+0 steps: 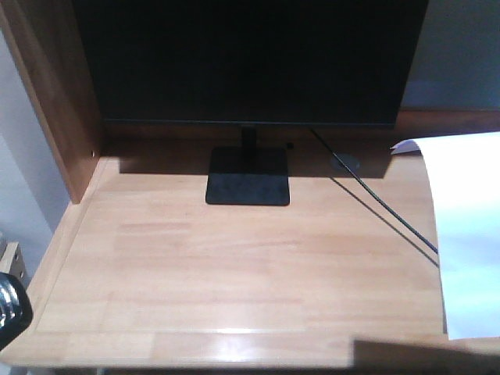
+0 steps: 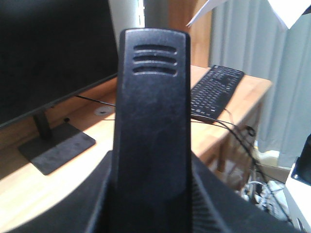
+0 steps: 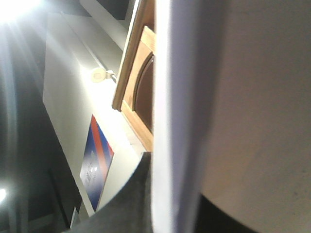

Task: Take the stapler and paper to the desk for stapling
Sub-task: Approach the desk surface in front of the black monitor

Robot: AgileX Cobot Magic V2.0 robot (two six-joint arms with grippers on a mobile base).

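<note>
**Carrying position over the work surface.** The left gripper (image 2: 153, 206) appears clamped on the small black plastic stapler (image 2: 150, 111). Its dark fingers flank the stapler's lower body. The stapler's long axis runs straight out along the gripper, grooved end foremost.

The pale wood-grain desk (image 1: 234, 266) lies below and ahead of that end, between the large black monitor (image 1: 250, 62) and the black keyboard (image 2: 216, 90).

The right gripper (image 3: 167, 213) appears closed on the thin white rectangular sheet of paper (image 1: 469, 234). The right wrist view shows the sheet edge-on, with dark finger on either side.

In the front view the sheet is held over the desk's right margin. Its long axis runs from far to near, and it is slightly bowed.

Bare wood lies to the left of the sheet, between the two loads. Judged from this, the paper needs a short move leftward and down, and the stapler a descent beside it. Neither item rests on the desk yet.
</note>
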